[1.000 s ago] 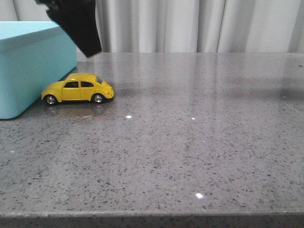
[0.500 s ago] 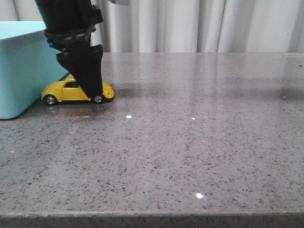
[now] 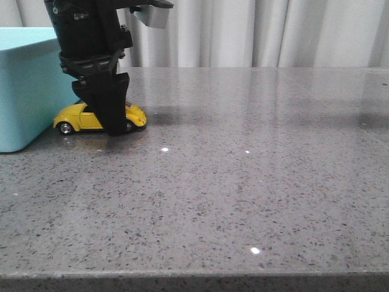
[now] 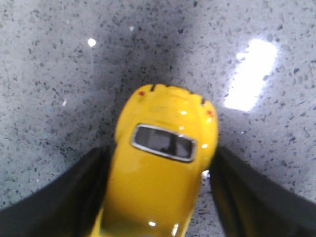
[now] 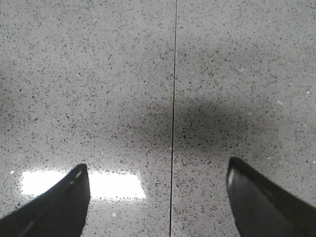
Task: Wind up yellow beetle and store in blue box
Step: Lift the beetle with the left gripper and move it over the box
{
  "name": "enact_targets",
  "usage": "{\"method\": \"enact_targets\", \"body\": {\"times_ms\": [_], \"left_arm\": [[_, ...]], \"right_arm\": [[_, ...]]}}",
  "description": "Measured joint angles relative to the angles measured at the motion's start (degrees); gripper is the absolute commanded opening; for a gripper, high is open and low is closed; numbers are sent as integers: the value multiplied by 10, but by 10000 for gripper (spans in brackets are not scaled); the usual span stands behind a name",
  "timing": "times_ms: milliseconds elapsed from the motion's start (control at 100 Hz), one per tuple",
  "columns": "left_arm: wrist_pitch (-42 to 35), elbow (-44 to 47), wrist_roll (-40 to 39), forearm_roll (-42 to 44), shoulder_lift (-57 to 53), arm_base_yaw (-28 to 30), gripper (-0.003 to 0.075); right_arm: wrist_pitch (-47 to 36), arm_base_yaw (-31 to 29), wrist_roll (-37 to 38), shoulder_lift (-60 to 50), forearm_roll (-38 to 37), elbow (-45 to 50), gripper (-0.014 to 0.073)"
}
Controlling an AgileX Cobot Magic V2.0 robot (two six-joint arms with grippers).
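Since half a second ago, the left gripper (image 3: 114,129) has been lowered further, so that its tips are now seen at the level of the table (image 3: 243,194) around the yellow beetle (image 3: 76,117), where before they stood slightly higher over the car's rear half. One yellow beetle is counted, standing on its wheels on the grey speckled table, just beside the one blue box (image 3: 27,91), which lies at about nine o'clock from the car in the front view. In the left wrist view, the yellow beetle (image 4: 163,173) is seen from above between two dark fingers (image 4: 54,197), one at each flank; the fingers lie close against the body, but whether they press on it cannot be told, so the grip is left undecided. Two small red lamps and one dark window are visible on the car there. The right gripper (image 5: 158,202) is seen only in the right wrist view, with its two fingers spread wide apart and nothing held between them, above bare table crossed by one thin seam (image 5: 174,98). Pale curtains (image 3: 261,33) are hung behind the table at twelve o'clock.
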Motion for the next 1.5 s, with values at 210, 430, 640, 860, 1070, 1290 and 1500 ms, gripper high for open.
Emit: {"method": "enact_targets", "body": {"times_ms": [210,430,640,860,1070,1290,1500], "left_arm": [[7,-17,0,0,2,0,253],[39,-108,0,-1,2,-8,253],[92,-234,-35,10,2,-8,253],[104,-309,-84,32,-13,36,253],[109,-313,-129,33,-37,120,253],[109,-270,-161,24,-39,204,253],[106,-162,-164,17,-39,248,253]], "right_arm": [[0,0,-1,0,0,0,570],[0,0,-1,0,0,0,570],[0,0,-2,0,0,0,570],[0,0,-2,0,0,0,570],[0,0,-2,0,0,0,570],[0,0,-4,0,0,0,570],[0,0,-4,0,0,0,570]]}}
